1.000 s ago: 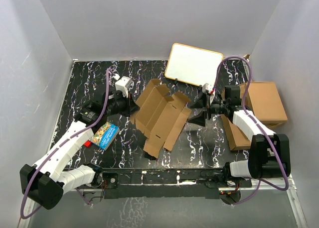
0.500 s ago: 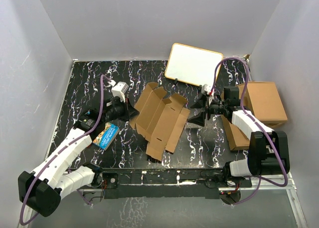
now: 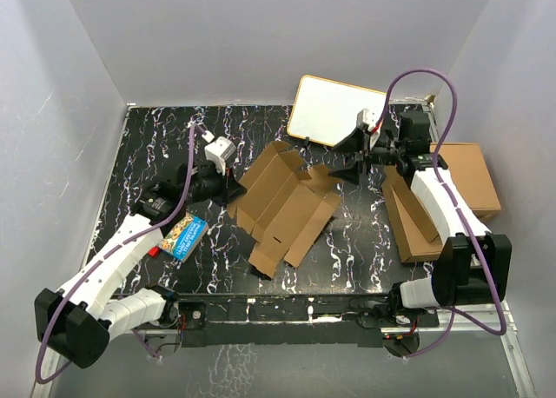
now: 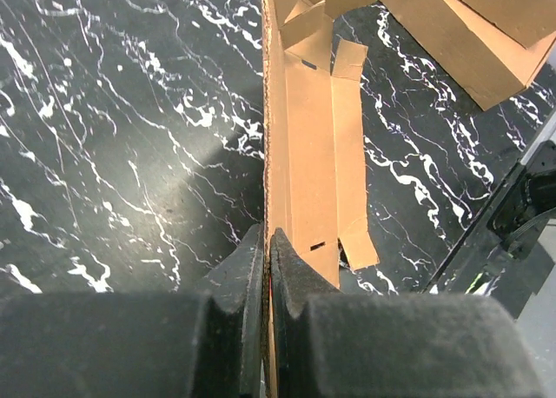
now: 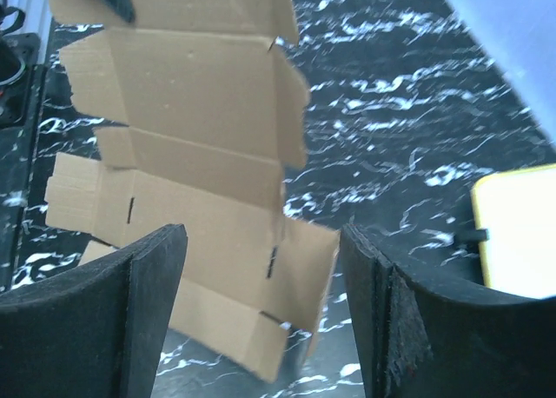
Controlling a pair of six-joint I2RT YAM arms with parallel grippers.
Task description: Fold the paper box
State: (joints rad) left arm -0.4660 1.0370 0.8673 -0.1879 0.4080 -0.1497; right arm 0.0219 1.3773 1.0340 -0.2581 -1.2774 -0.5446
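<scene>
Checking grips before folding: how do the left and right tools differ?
The left tool is shut on the paper box; the right tool stands open, gripping nothing. The left tool is at the box's left edge, the right tool by its far right corner. Both are black.

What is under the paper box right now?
Only the black marbled table shows around the paper box, whose edge the left gripper pinches. Anything beneath the cardboard is hidden.
</scene>
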